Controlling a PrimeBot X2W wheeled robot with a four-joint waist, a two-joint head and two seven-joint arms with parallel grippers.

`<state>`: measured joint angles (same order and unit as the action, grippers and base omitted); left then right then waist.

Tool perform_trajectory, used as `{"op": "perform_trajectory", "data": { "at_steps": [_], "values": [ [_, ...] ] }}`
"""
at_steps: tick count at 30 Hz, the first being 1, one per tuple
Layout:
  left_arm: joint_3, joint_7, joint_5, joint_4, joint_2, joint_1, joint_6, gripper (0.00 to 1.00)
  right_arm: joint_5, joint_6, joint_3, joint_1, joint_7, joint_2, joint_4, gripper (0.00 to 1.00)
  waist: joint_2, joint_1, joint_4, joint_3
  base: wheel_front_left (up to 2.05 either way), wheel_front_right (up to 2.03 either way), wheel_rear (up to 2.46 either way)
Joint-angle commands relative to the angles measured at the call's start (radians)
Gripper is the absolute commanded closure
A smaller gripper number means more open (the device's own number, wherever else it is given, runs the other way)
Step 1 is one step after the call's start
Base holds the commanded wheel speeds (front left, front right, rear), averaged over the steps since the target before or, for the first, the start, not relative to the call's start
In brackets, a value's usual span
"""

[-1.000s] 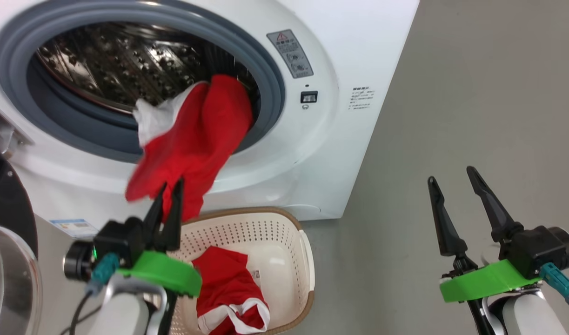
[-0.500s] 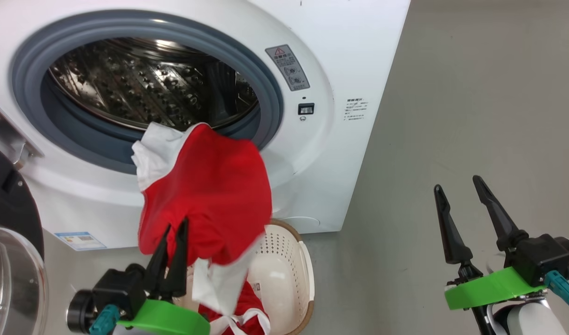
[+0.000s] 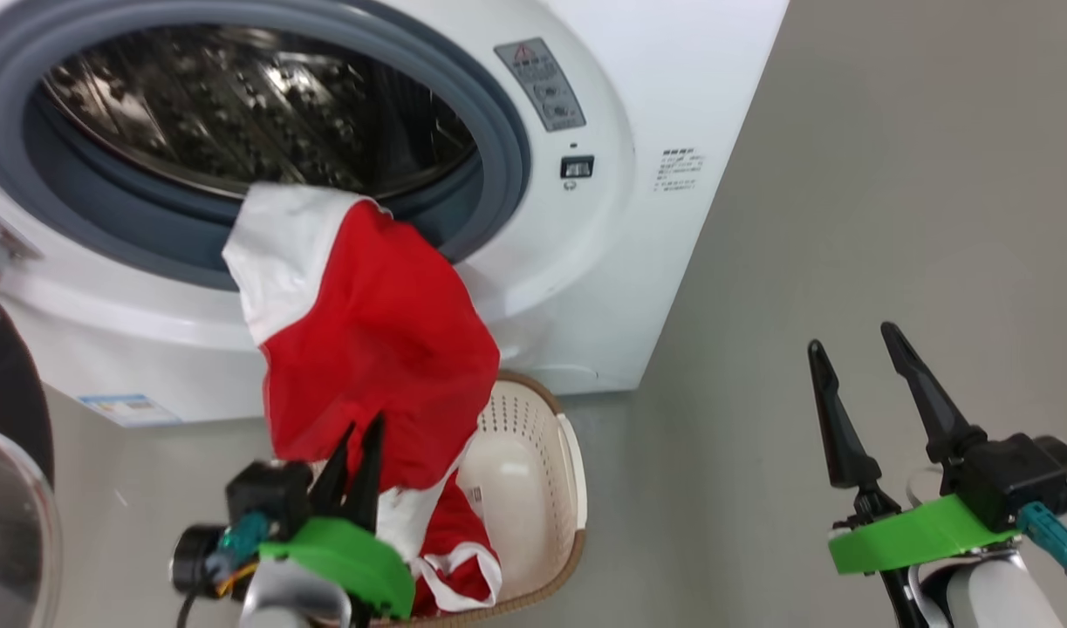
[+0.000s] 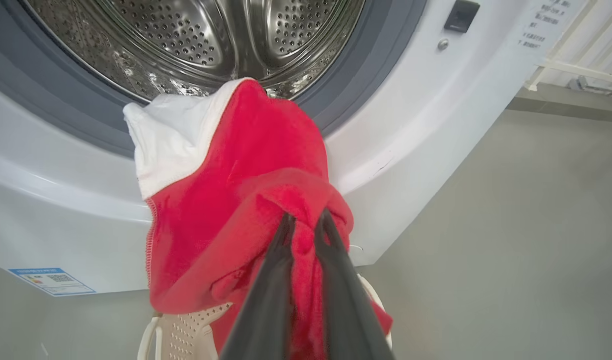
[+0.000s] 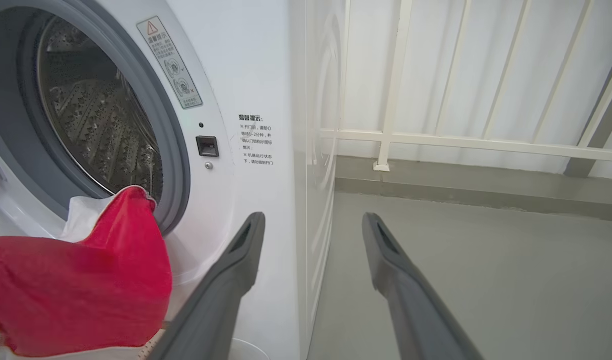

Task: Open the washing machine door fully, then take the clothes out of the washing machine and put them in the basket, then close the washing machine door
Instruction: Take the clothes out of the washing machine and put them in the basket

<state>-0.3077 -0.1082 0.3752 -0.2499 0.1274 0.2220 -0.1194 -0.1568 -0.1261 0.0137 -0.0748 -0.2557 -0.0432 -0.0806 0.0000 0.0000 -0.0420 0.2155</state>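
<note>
Dangling in front of the open machine, the red garment (image 3: 385,349) is a soft, bright red piece with a broad white panel (image 3: 276,253) at its upper end and a stitched seam where the two colours meet. It bunches into folds where it is held and spreads wider above. You see the left gripper (image 3: 363,425) clenched on its lower folds, the two dark fingers (image 4: 268,300) pressed close together with red cloth pinched between them. The white end sits at the lower lip of the grey rubber ring (image 3: 489,131), and you cannot tell whether it touches the ring or hangs just clear of it. Beneath the held piece stands the basket (image 3: 511,419), cream with perforated walls and a brown rim, on the floor just in front of the washing machine (image 3: 585,262); the held cloth hides its left part. Inside it lies a second red garment (image 3: 454,536) edged with white trim. Above, the perforated steel drum (image 3: 236,96) shines behind the ring. At the left edge of the head view the washing machine door (image 3: 1,392) stands open, with its black rim above and its clear glass bowl below. Off to the right, well apart from the cloth, the right gripper (image 3: 851,338) hovers over the grey floor (image 3: 891,174) with its fingers spread wide and nothing between them.
</note>
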Motion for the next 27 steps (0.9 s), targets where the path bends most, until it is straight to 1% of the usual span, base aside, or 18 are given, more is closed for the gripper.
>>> {"op": "perform_trajectory", "data": {
  "at_steps": [1, 9, 16, 21, 25, 27],
  "values": [
    [0.025, -0.008, 0.012, -0.028, -0.001, 0.062, 0.017, 1.00, 0.016, -0.005, -0.029, -0.042, -0.006, -0.007, 0.028, 0.00, 0.0000, 0.0000, -0.006, 0.049, 0.00, 0.00, 0.00],
    [0.013, -0.026, 0.052, -0.341, -0.036, 0.218, 0.073, 1.00, 0.019, -0.005, -0.042, -0.078, -0.006, -0.007, 0.033, 0.00, 0.0000, 0.0000, -0.029, 0.134, 0.00, 0.00, 0.00],
    [0.010, -0.050, 0.081, -0.619, -0.053, 0.350, 0.114, 1.00, 0.019, -0.005, -0.052, -0.107, -0.006, -0.007, 0.037, 0.00, 0.0000, 0.0000, -0.055, 0.210, 0.00, 0.00, 0.00],
    [0.012, -0.062, 0.102, -0.775, -0.061, 0.429, 0.141, 1.00, 0.018, -0.005, -0.058, -0.127, -0.006, -0.007, 0.041, 0.00, 0.0000, 0.0000, -0.070, 0.261, 0.00, 0.00, 0.00],
    [0.003, -0.019, 0.111, -0.888, -0.065, 0.486, 0.155, 1.00, 0.014, -0.005, -0.068, -0.146, -0.006, -0.007, 0.037, 0.00, 0.0000, 0.0000, -0.082, 0.297, 0.00, 0.00, 0.00],
    [0.005, -0.012, 0.116, -0.909, -0.065, 0.500, 0.154, 1.00, 0.013, -0.005, -0.070, -0.150, -0.006, -0.007, 0.037, 0.00, 0.0000, 0.0000, -0.083, 0.306, 0.00, 0.00, 0.00]
  ]
}}
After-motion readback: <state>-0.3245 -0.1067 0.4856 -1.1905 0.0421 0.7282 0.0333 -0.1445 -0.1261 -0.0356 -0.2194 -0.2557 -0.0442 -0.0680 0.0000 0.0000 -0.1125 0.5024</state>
